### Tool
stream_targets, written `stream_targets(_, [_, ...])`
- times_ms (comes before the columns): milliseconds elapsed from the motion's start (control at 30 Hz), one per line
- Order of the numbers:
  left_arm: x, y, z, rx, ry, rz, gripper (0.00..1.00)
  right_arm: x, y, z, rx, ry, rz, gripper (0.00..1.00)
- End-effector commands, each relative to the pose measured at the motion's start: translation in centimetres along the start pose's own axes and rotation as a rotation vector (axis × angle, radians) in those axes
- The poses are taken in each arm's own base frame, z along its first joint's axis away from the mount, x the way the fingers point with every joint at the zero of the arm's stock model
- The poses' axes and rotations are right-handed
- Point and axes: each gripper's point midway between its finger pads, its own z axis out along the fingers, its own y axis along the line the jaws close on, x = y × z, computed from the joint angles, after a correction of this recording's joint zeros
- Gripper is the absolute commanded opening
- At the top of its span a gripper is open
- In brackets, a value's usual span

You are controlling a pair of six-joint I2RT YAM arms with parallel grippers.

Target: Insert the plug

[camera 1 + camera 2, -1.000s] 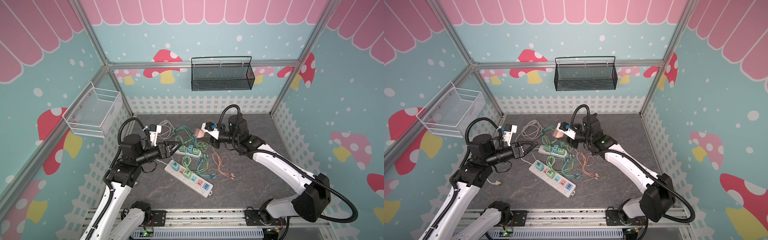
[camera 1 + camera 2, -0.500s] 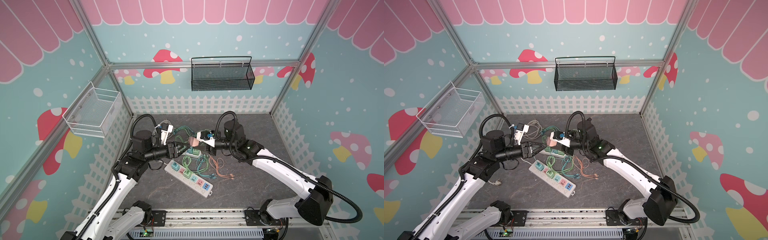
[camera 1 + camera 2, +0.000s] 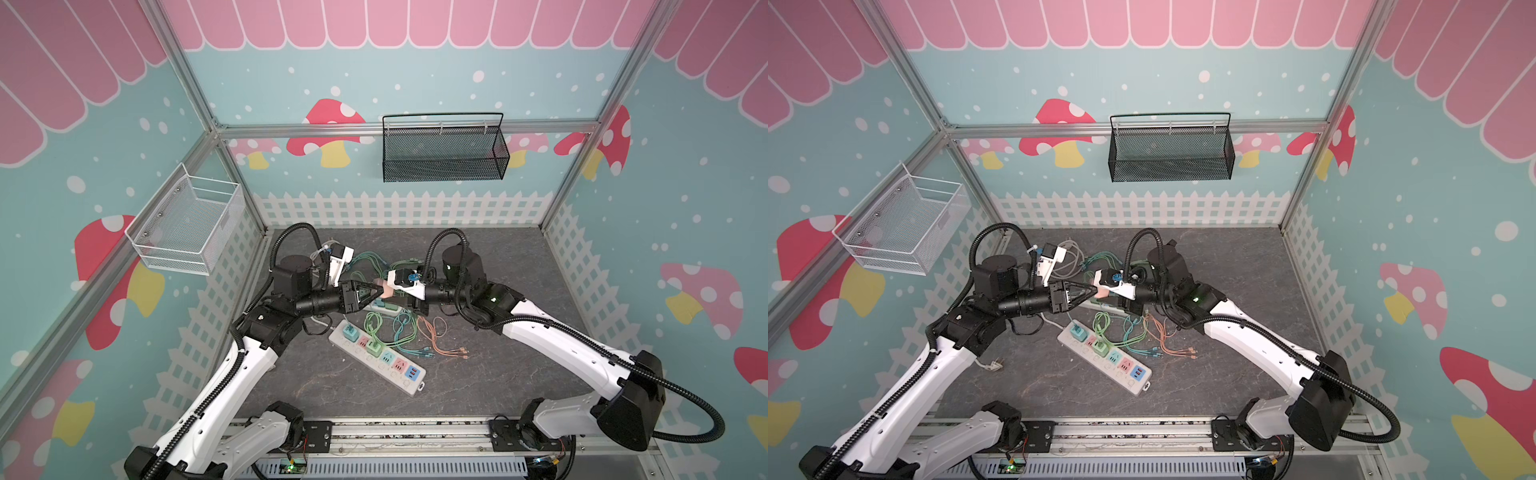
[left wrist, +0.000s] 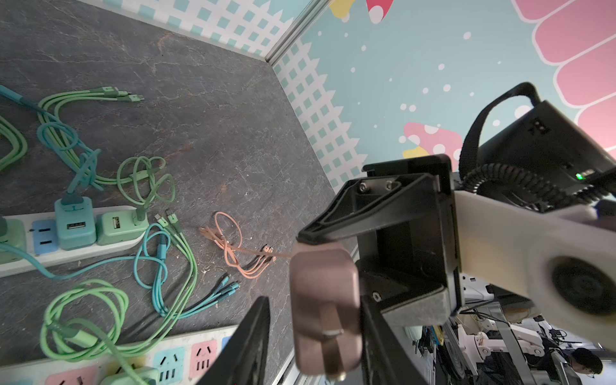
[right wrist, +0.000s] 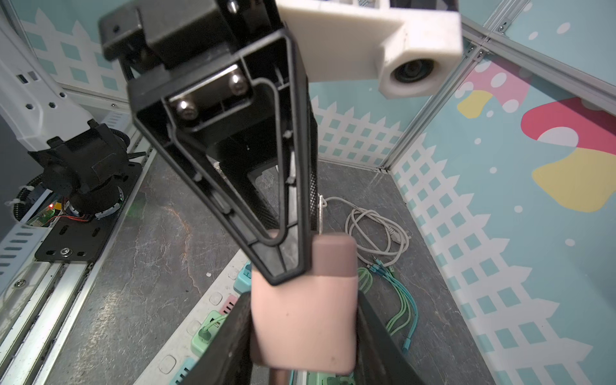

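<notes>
Left wrist view: a pink plug point(image 4: 325, 283) hangs in mid-air between two grippers, above the dark worktop point(image 4: 216, 116).
The right gripper point(image 5: 301, 300) has its jaws pressed onto opposite faces of the pink plug, pinching its body. The left gripper point(image 4: 315, 300) has its jaws spread either side of the same plug: one finger lies against it, and the other shows a thin gap. In both top views the two grippers meet tip to tip over the middle of the worktop, with the pink plug between them, above the far white power strip point(image 3: 380, 308). A second power strip point(image 3: 376, 361) with coloured sockets lies nearer. A green cable point(image 3: 374, 324), a teal cable point(image 3: 405, 328) and an orange cable point(image 3: 436, 336) are coiled beside it.
</notes>
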Motion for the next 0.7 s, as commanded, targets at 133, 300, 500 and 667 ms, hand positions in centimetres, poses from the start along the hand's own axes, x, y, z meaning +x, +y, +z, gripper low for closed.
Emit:
stream_targets(133, [-0.3, -1.1, 0.2, 0.032, 0.015, 0.03, 0.32, -0.9, 0.5, -0.1, 0.002, -0.018, -0.061, 0.26])
stream_targets(300, [-0.2, -0.9, 0.2, 0.023, 0.011, 0.031, 0.19, -0.4, 0.4, 0.1, 0.01, -0.005, -0.052, 0.38])
stream_targets(500, [-0.2, 0.5, 0.4, -0.032, -0.009, 0.051, 0.11, 0.2, -0.6, -0.5, 0.084, 0.029, 0.069, 0.59])
stream_targets(667, [-0.3, 1.8, 0.6, -0.08, -0.025, 0.061, 0.07, -0.5, -0.8, -2.7, 0.16, -0.001, 0.156, 0.74])
